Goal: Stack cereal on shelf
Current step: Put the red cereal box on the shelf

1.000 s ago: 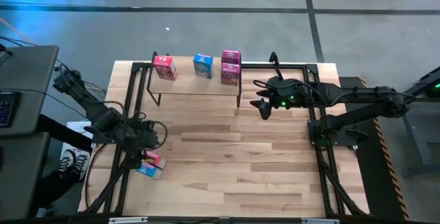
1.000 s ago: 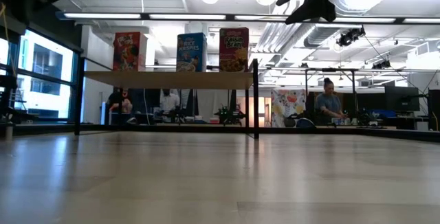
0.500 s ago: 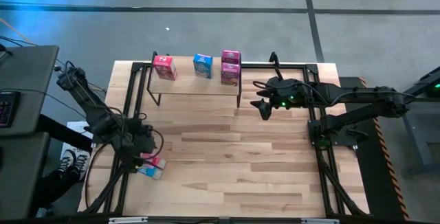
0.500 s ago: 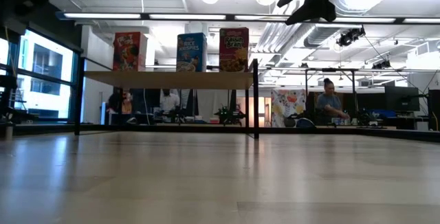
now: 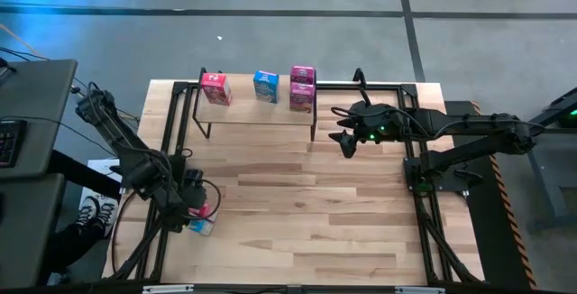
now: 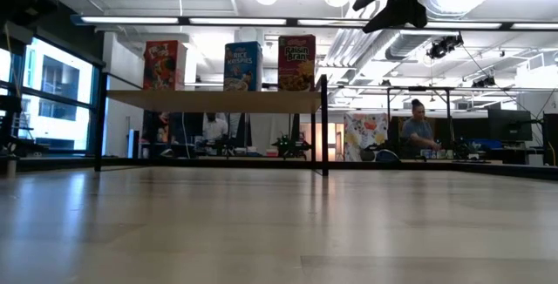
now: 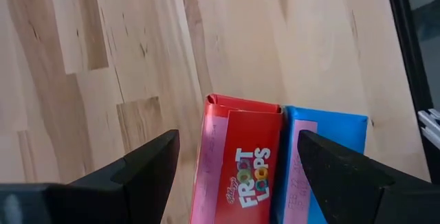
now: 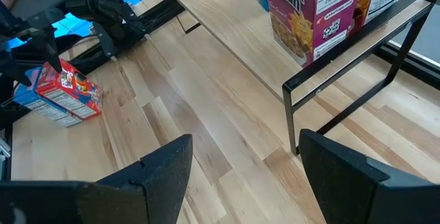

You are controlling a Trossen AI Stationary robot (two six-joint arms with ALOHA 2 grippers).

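On the table's near left, a red Froot Loops box (image 7: 237,165) and a blue box (image 7: 322,157) lie side by side; they also show in the high view (image 5: 206,223). My left gripper (image 5: 193,204) is open just above them, its fingers on either side of the red box, touching nothing. The light wood shelf (image 5: 257,105) at the far side carries a pink box (image 5: 215,87), a blue box (image 5: 265,85) and two magenta boxes (image 5: 302,88), all upright. My right gripper (image 5: 345,141) is open and empty, held high to the right of the shelf.
Black frame rails run along the table's left (image 5: 160,177) and right (image 5: 416,177) sides. The shelf's black legs (image 8: 292,117) stand close to my right gripper. Bare planks (image 5: 306,213) fill the table's middle and near part. People stand in the room beyond the table (image 6: 418,131).
My left gripper has moved toward the table's near edge and down over the red and blue boxes, staying open. The boxes have not moved.
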